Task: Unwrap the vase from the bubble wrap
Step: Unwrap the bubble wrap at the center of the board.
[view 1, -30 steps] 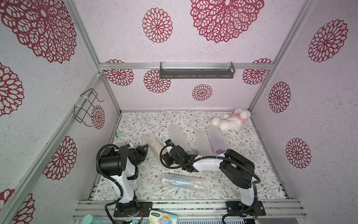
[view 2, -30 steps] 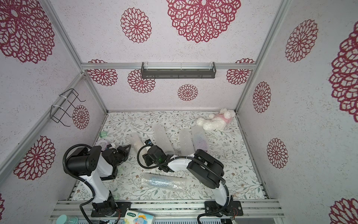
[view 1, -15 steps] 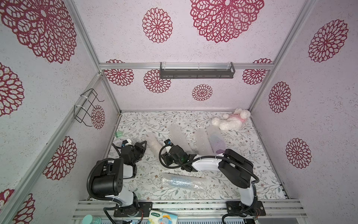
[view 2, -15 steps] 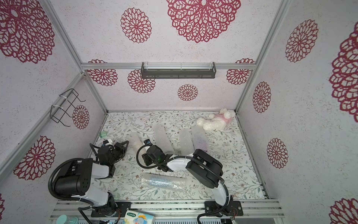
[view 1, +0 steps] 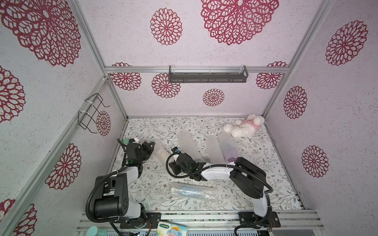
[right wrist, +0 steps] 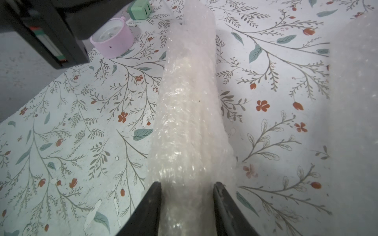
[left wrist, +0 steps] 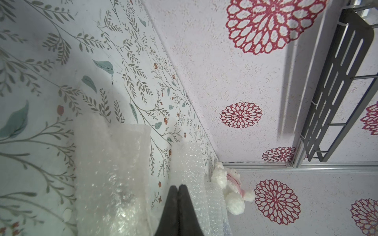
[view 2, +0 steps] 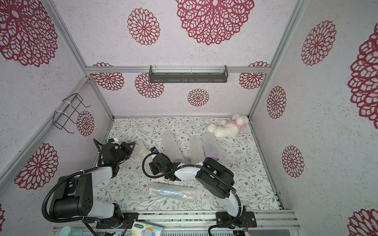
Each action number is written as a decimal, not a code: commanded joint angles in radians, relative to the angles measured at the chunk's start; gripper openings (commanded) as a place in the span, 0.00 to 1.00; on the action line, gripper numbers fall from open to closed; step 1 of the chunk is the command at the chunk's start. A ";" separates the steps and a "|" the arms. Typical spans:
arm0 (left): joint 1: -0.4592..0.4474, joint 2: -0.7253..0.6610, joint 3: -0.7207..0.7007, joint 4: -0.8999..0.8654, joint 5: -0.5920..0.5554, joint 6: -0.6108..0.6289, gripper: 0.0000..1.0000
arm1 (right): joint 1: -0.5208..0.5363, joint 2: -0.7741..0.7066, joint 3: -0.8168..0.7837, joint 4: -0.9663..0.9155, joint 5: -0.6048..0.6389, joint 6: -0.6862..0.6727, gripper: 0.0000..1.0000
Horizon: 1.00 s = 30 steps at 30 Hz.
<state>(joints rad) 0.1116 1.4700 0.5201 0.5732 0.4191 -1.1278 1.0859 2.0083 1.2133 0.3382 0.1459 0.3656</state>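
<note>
The bubble wrap [view 1: 161, 152] is a whitish roll lying at the left of the floral table, also seen in the other top view [view 2: 143, 152]. My right gripper [right wrist: 187, 187] is part open around its near end, one black finger [right wrist: 155, 196] against each side. The vase is hidden inside the roll [right wrist: 188, 106]; only a pale shape shows through. My left gripper [view 1: 150, 145] hangs just left of the roll's far end, apart from it. Its fingertips [left wrist: 177, 187] are pressed together with nothing between them, and the roll [left wrist: 112, 173] passes beside them.
More bubble-wrapped rolls [view 1: 188, 147] [view 1: 213, 150] lie right of it, one with something purple inside [view 1: 229, 149]. A bluish wrapped bundle [view 1: 192, 192] lies near the front. A plush toy [view 1: 245, 127] sits back right. A pink round timer [right wrist: 111, 40] and green plug [right wrist: 139, 9] are by the left wall.
The left arm has stretched up and forward, carrying its shut gripper toward the far end of the roll. The right arm and the roll have stayed put.
</note>
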 commanded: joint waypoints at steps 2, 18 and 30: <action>-0.027 0.012 0.055 -0.080 -0.008 0.029 0.00 | 0.003 0.002 0.014 -0.061 0.045 -0.032 0.44; -0.137 0.098 0.423 -0.564 -0.111 0.147 0.04 | -0.052 -0.157 -0.044 -0.051 0.051 -0.048 0.67; -0.160 0.246 0.626 -0.722 -0.144 0.164 0.27 | -0.098 -0.210 -0.043 -0.081 -0.064 -0.166 0.68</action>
<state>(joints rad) -0.0414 1.6871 1.1015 -0.0864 0.2966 -0.9745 1.0035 1.8378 1.1660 0.2703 0.1326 0.2573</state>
